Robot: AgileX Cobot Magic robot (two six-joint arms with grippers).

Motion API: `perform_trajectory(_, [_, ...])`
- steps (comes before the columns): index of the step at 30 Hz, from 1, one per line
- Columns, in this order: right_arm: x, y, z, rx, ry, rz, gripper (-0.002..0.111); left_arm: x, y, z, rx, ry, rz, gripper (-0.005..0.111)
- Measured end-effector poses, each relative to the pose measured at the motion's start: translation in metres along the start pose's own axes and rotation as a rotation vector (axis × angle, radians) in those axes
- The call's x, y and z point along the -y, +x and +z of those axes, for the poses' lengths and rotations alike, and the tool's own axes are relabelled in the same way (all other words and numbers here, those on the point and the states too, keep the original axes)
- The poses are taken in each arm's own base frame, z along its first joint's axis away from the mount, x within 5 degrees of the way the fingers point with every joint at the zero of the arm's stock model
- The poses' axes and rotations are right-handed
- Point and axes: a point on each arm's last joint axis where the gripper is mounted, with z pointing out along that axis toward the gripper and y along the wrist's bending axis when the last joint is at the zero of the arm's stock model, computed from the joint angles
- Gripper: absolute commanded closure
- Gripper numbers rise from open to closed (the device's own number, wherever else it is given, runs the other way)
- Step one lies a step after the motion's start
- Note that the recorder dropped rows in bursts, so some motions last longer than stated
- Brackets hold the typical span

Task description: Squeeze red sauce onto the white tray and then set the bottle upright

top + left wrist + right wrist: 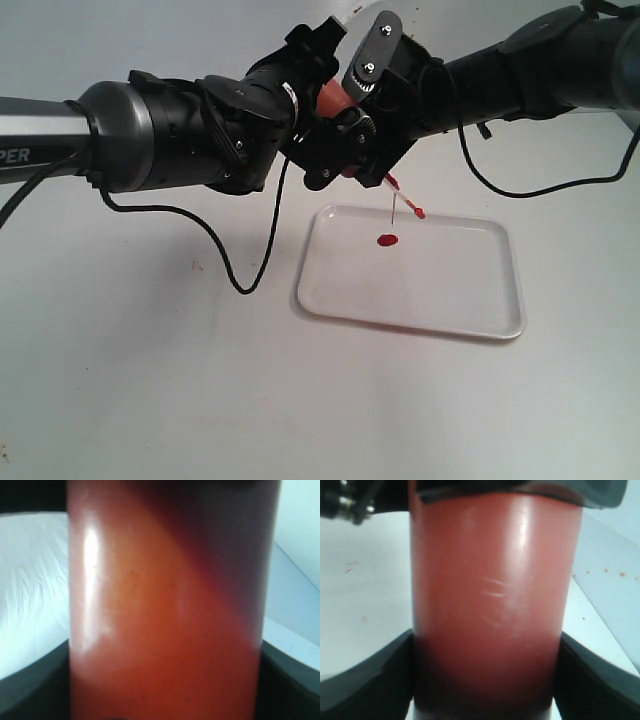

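Note:
Over the white tray (450,290) both arms hold the bottle (334,96) tilted, nozzle (391,181) pointing down. A thin red thread runs from the nozzle to a small round blob of red sauce (387,240) on the tray's far left part. The red tip cap (418,212) dangles beside it. My left gripper (305,120) and right gripper (368,100) are both shut on the bottle's body. In the left wrist view the red bottle (165,620) fills the picture between dark fingers (30,685). In the right wrist view the bottle (490,605) sits between black fingers (600,680).
A black cable (240,280) loops down from the left arm to the white table left of the tray. Another cable (520,190) hangs under the right arm behind the tray. Tiny red-brown specks (605,571) dot the white surface.

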Motion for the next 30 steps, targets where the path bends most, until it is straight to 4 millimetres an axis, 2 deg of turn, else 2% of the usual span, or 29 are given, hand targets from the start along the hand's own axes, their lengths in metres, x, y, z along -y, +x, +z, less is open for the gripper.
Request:
perform_trajectory(3, [0.000,0.000,0.000,-0.001,0.000,0.014,0.050,0.000,0.000,0.000,0.000,0.000,0.000,0.107])
perform_trajectory(5, [0.000,0.000,0.000,-0.003,-0.001,0.030,0.019,0.000,0.000,0.000,0.000,0.000,0.000,0.107])
perform_trajectory(6, [0.000,0.000,0.000,-0.005,0.005,0.042,0.008,0.000,0.000,0.000,0.000,0.000,0.002,0.107])
perform_trajectory(7, [0.002,0.001,0.000,-0.009,0.020,0.048,0.003,0.000,0.000,0.000,0.002,-0.001,0.002,0.107])
perform_trajectory(14, [0.004,0.002,-0.001,-0.025,0.044,0.061,0.003,0.000,0.000,0.000,0.001,-0.002,0.005,0.107])
perform_trajectory(19, [0.007,-0.005,-0.015,-0.029,0.054,0.019,0.003,0.001,0.000,0.000,-0.002,0.006,-0.008,0.107])
perform_trajectory(25, [0.019,-0.019,-0.050,-0.022,0.125,0.029,0.003,0.007,0.002,0.001,-0.016,0.067,-0.111,0.107])
perform_trajectory(30, [0.032,-0.031,-0.089,0.030,0.198,0.109,0.003,0.010,0.000,0.002,-0.013,0.086,-0.263,0.107])
